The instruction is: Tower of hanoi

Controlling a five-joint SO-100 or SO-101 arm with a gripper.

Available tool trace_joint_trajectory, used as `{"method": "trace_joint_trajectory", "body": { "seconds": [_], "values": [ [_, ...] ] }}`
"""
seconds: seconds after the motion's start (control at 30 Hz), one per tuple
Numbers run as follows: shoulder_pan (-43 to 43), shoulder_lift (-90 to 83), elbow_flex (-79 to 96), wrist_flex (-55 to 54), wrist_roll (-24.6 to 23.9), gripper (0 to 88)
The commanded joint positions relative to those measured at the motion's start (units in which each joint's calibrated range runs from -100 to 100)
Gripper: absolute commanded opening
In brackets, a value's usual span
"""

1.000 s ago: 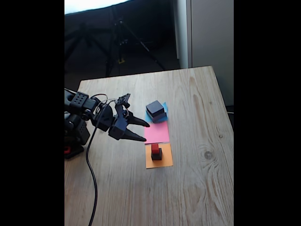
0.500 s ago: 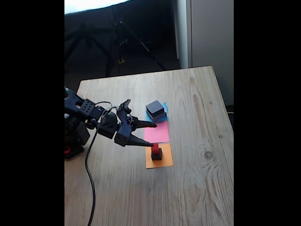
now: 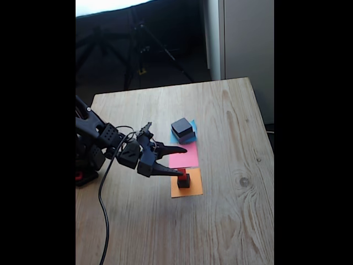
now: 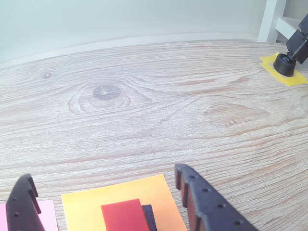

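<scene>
Since a moment ago, the black two-finger gripper (image 3: 183,160) has reached farther out over the pale wooden table (image 3: 231,221) toward the tiny red cube (image 3: 181,173). In the fixed view, its jaws are spread wide. The red cube sits on the small black cube (image 3: 183,180) on the orange paper square (image 3: 193,189). Toward the table's far edge lies the pink paper square (image 3: 187,157), then the medium black block (image 3: 181,127) on the flat grey block (image 3: 187,136).

In the wrist view, the fingers (image 4: 202,202) stand apart on both sides of the red cube (image 4: 124,215).
</scene>
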Motion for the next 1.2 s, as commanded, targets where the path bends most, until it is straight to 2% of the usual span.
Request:
{"method": "trace_joint_trajectory", "body": {
  "seconds": [0.0, 0.3, 1.17],
  "values": [
    [-0.18, 2.16, -0.19, -4.61, 0.87, 35.6],
    [-1.02, 9.65, 3.36, -16.75, 0.87, 35.5],
    [-0.85, 25.25, 0.81, -32.62, 0.87, 34.8]
  ]
}}
